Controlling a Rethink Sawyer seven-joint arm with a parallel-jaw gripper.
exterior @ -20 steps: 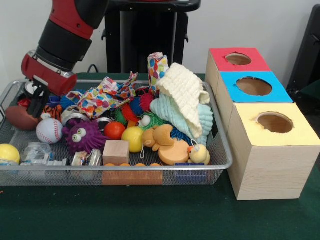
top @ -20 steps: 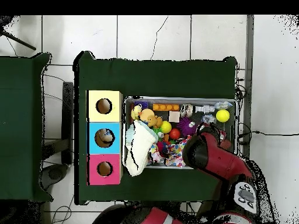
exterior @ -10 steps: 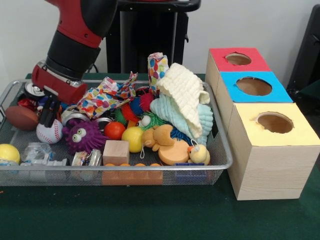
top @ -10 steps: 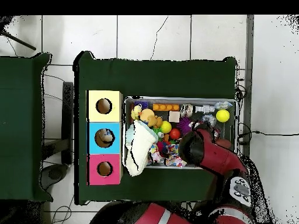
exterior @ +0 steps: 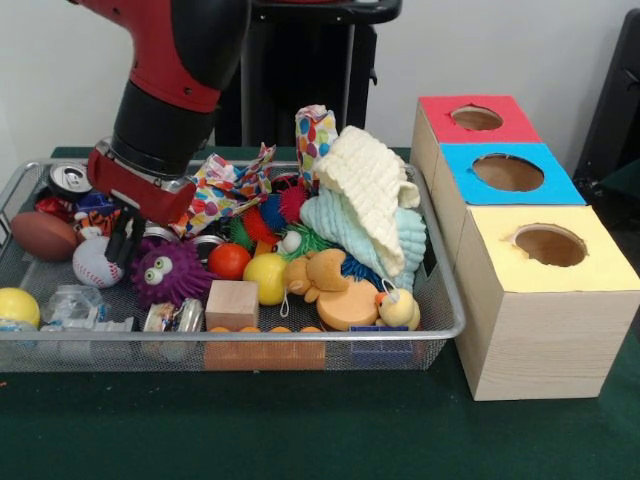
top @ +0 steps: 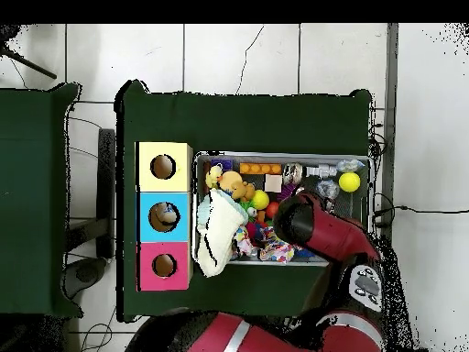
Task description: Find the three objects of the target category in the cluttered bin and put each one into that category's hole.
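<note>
Clutter fills the wire bin (exterior: 445,330), which sits on a green desk (exterior: 300,430) with three wooden boxes at its 3 o'clock side: red-topped (exterior: 478,118), blue-topped (exterior: 510,172) and yellow-topped (exterior: 550,250), each with a round hole. In the front view the end effector (exterior: 122,240) hangs low between a baseball (exterior: 97,262) and a purple googly-eyed toy (exterior: 166,270); its dark fingers are pressed together. A brown football (exterior: 42,236) lies at 9 o'clock of it, patterned cloth (exterior: 222,190) at 2 o'clock. Cream and pale blue cloths (exterior: 375,205) heap toward the bin's 3 o'clock end. Overhead, the red arm (top: 321,234) hides those toys but shows something inside the blue box's hole (top: 164,217).
</note>
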